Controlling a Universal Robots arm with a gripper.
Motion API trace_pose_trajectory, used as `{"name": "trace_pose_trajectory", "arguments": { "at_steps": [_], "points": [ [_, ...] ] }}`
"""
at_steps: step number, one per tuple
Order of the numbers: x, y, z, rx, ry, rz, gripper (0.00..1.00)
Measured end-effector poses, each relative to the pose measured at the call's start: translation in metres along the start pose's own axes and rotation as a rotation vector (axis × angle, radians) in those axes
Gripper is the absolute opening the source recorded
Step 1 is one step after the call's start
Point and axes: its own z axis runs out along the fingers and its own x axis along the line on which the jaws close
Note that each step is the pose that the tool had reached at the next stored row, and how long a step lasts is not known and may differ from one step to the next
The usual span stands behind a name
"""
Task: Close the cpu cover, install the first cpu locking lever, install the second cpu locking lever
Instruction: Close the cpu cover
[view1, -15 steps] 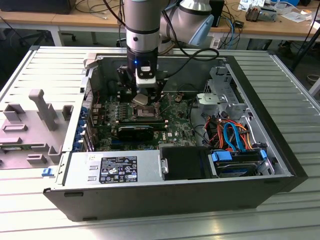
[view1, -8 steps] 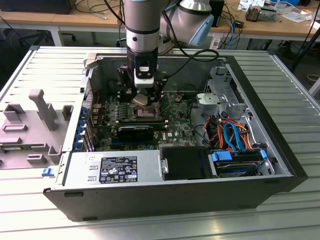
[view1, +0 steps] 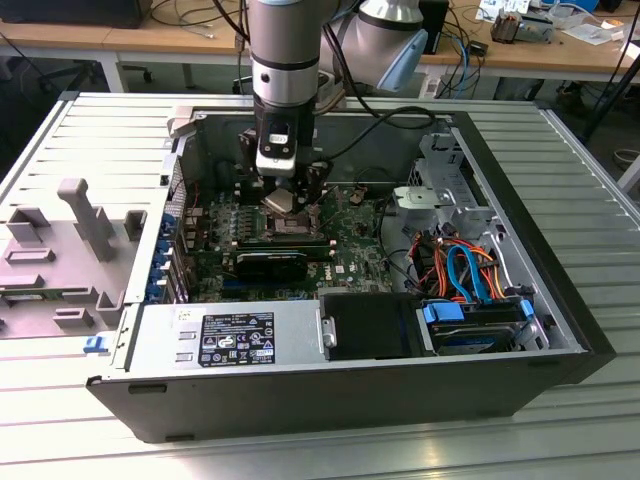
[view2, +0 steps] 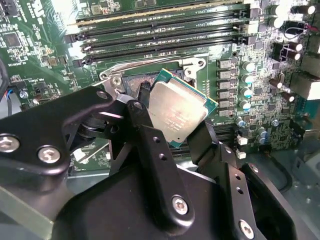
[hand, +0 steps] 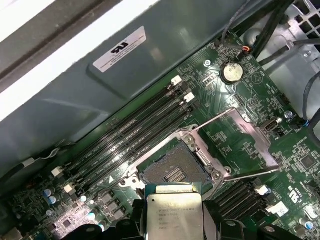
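My gripper (view1: 283, 200) hangs over the green board inside the open computer case. It is shut on a square silvery cpu chip (view2: 177, 112) with a green rim, pinched between two black fingers (view2: 145, 97). In the first wrist view the chip (hand: 174, 215) sits in the gripper (hand: 174, 227) just off the bare cpu socket (hand: 175, 167). The cpu cover (hand: 235, 140), a silvery frame with a square opening, is swung open beside the socket. A thin metal locking lever (hand: 250, 172) sticks out along the cover's edge, unlatched.
Black memory slots (hand: 135, 135) run beside the socket, and a coin cell (hand: 231, 71) lies beyond the cover. A grey power-supply box (view1: 230, 335), a black oblong block (view1: 280, 262) and a drive bay with orange and blue cables (view1: 470, 275) crowd the case.
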Motion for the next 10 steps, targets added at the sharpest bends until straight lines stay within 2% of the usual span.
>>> {"name": "trace_pose_trajectory", "arguments": {
  "at_steps": [10],
  "points": [
    [0.0000,0.0000,0.0015,0.0009,0.0010,0.064,0.55]
  ]
}}
